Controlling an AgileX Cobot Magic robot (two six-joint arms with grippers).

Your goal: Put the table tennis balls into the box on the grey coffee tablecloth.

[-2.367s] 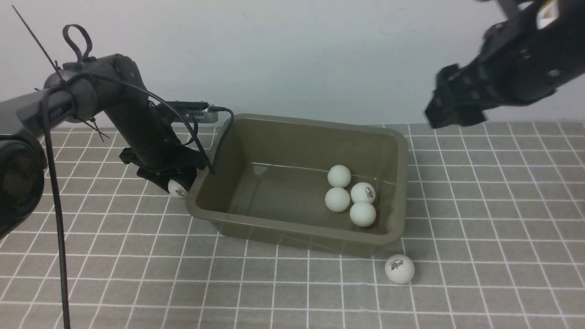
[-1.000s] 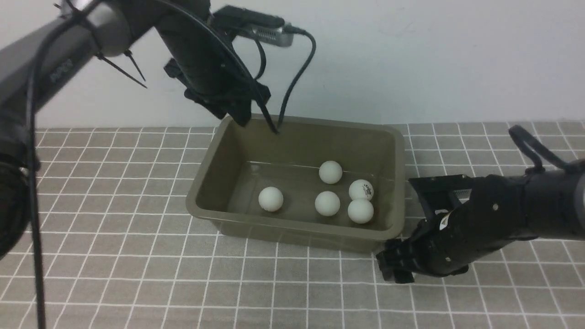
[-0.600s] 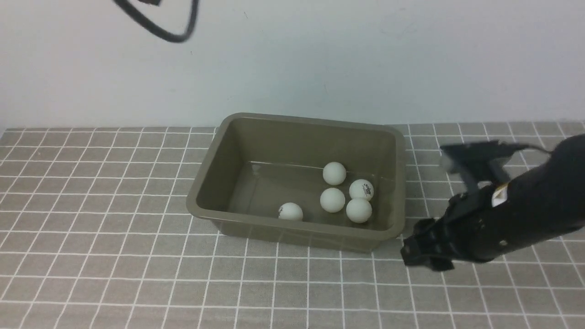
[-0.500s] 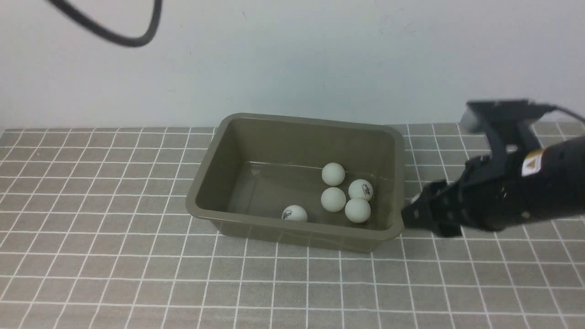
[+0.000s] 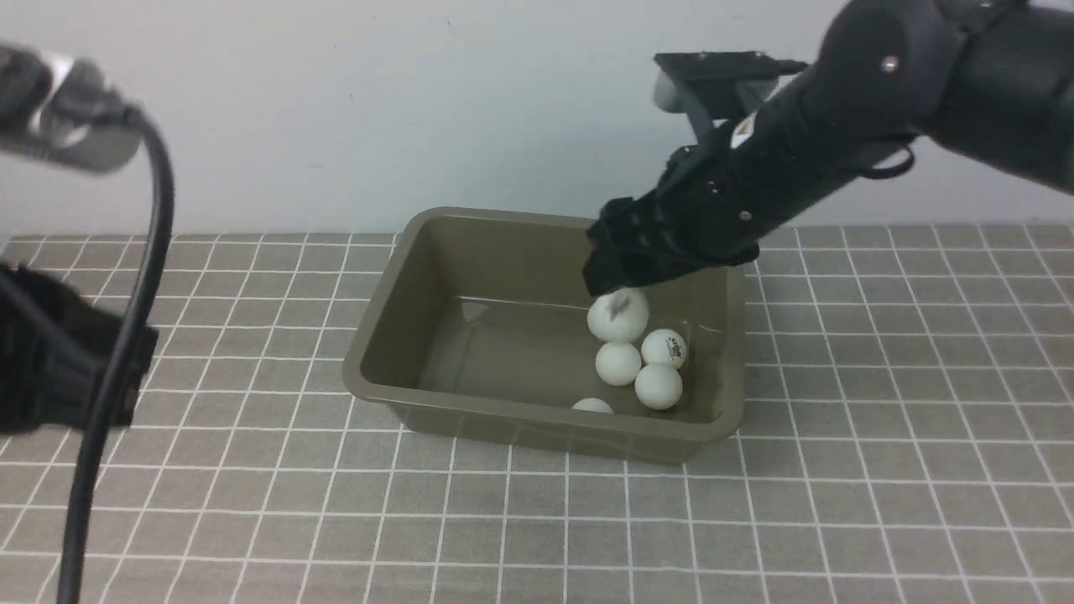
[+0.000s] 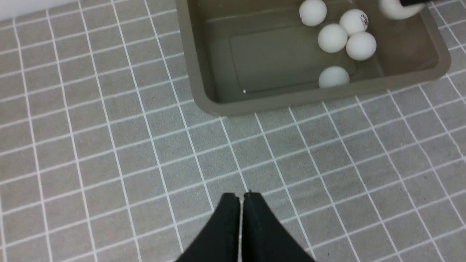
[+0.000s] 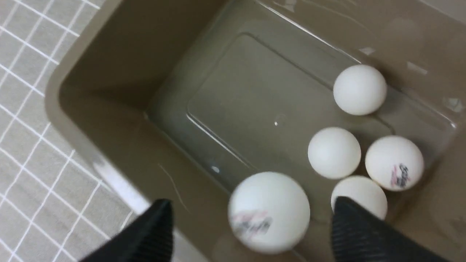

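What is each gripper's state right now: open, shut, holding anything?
Left gripper: shut, holding nothing.
Right gripper: open over the box, a table tennis ball loose between its jaws.

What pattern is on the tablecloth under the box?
The tablecloth is grey-brown with a thin white square grid, clearest in the left wrist view.

Five white balls (image 5: 618, 363) lie toward the right end of the olive box (image 5: 377, 361); a sixth ball (image 5: 618, 315), blurred, is mid-air above them!
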